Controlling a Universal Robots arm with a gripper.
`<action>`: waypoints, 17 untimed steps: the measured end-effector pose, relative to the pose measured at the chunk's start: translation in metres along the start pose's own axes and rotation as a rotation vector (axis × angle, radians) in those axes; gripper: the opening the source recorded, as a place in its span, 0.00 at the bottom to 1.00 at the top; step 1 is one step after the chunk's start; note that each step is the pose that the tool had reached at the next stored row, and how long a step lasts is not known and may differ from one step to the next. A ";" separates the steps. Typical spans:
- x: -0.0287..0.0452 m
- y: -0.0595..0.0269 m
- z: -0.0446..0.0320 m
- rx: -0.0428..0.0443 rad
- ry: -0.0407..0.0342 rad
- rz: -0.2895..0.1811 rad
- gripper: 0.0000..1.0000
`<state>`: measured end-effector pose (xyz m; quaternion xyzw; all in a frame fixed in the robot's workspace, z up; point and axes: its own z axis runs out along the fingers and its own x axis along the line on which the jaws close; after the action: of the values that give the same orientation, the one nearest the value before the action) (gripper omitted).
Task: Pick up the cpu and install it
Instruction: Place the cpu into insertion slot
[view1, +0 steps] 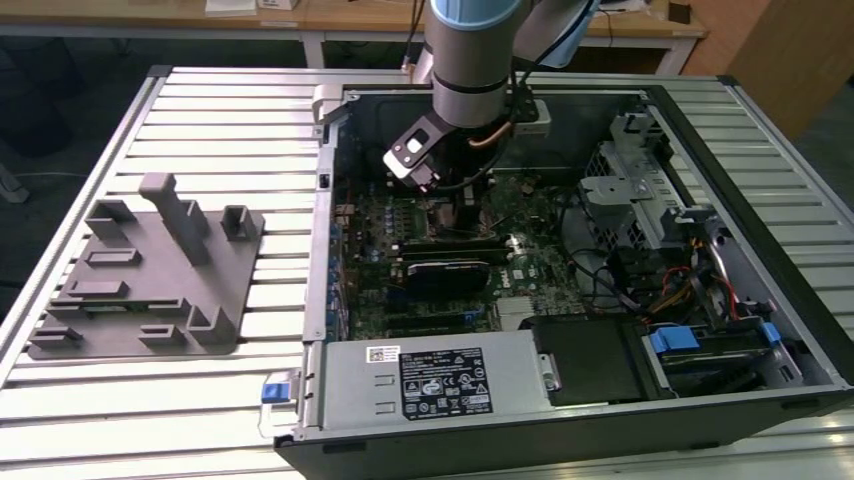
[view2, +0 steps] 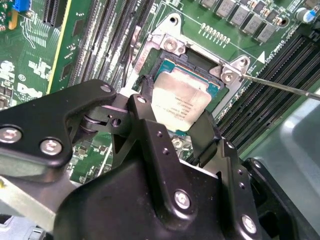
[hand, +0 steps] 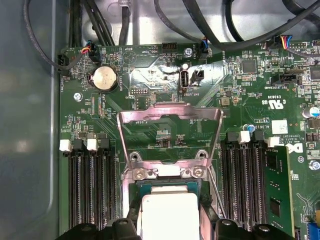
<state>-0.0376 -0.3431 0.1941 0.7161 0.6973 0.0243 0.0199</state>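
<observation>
**One chip at the socket, not yet released**

Exterior view: the arm (view1: 467, 50) reaches down into the open computer case (view1: 561, 440), with the gripper (view1: 467, 212) low over the motherboard (view1: 387, 290). The grey fixture tray (view1: 140, 285) lies well apart, on the exterior view's left. The fingertips are lost among dark parts here.

Second wrist view: the black fingers (view2: 142, 107) are about half open against two opposite edges of the cpu (view2: 180, 102), holding it within the socket frame (view2: 167, 47). I judge this the placing step. Seating calls for the chip square to the frame and flat, with no sideways push. Whether it already rests fully down I cannot tell; the gripper body hides its near edge.

First wrist view: the load plate (hand: 170, 116) stands open just beyond the cpu, whose near part is cut off.
</observation>
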 end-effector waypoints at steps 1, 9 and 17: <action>0.0000 0.0000 0.0000 0.0000 0.0000 0.000 0.54; -0.0001 -0.0002 0.0003 0.0001 0.0017 0.000 0.54; -0.0006 -0.0015 0.0004 0.0000 0.0023 0.000 0.54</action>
<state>-0.0390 -0.3437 0.1936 0.7161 0.6973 0.0251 0.0191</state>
